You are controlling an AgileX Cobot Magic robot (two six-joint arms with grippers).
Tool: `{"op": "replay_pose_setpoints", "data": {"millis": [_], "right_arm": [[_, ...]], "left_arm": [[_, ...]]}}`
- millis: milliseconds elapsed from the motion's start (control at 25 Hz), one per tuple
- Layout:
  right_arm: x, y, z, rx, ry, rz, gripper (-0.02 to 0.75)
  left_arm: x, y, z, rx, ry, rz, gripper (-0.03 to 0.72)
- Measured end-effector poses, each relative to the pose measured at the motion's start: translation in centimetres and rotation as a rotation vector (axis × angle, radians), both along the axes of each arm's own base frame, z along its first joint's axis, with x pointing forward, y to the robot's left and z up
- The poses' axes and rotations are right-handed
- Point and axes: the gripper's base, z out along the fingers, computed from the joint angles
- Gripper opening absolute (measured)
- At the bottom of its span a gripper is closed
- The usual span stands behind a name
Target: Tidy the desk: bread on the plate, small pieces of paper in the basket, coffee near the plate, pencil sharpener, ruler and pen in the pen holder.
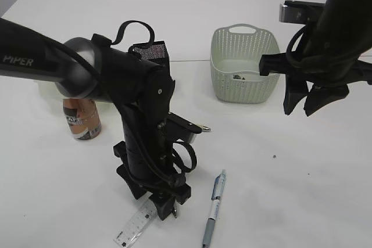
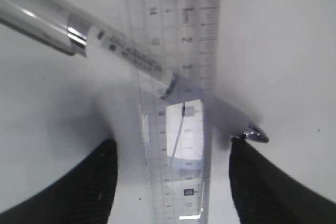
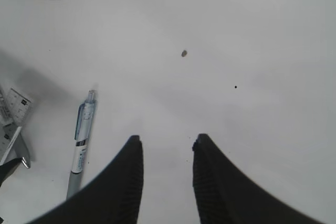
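Down at the six o'clock edge of the counter (image 1: 58, 201), the left gripper (image 1: 156, 197) hangs directly over the ruler (image 1: 135, 227), its jaws spread with one pad on each side of the strip, as the left wrist view shows. That straddle suits a thin flat thing: the pads can only close on its long edges, so they have to stand wider than the ruler and come down square to it. Nothing is pinched yet. In that same view a silver-tipped pen (image 2: 126, 51) lies slanted across the ruler, which may get in the way of a clean lift.

A second pen (image 1: 214, 207), with a clear blue-tinted barrel, lies just toward three o'clock of the ruler, free on the counter. The right gripper (image 1: 314, 100) hovers high at about two o'clock, beside the basket (image 1: 244, 65), jaws partly parted and empty, probably parked clear of the left arm's work.

The coffee (image 1: 81, 119) stands at nine o'clock. The pen holder (image 1: 152, 50) peeks out behind the left arm near the centre, the likely destination for ruler and pens.
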Motion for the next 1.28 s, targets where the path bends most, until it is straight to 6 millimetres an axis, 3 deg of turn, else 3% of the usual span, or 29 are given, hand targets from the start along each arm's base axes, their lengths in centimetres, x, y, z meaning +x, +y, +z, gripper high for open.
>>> {"op": "replay_pose_setpoints", "data": {"millis": [160, 360, 440, 1280], "right_arm": [[0.0, 0.0, 0.0, 0.000, 0.000, 0.000, 0.241], [0.0, 0.0, 0.0, 0.000, 0.000, 0.000, 0.241], [0.0, 0.0, 0.0, 0.000, 0.000, 0.000, 0.241], [0.0, 0.0, 0.0, 0.007, 0.002, -0.004, 0.241]], "left_arm": [[0.0, 0.0, 0.0, -0.003, -0.001, 0.002, 0.469], [0.0, -0.1, -0.1, -0.006, -0.002, 0.004, 0.296], [0.0, -0.1, -0.1, -0.006, -0.001, 0.003, 0.265], [0.1, -0.3, 1.0, 0.028, 0.049, -0.009, 0.254]]}}
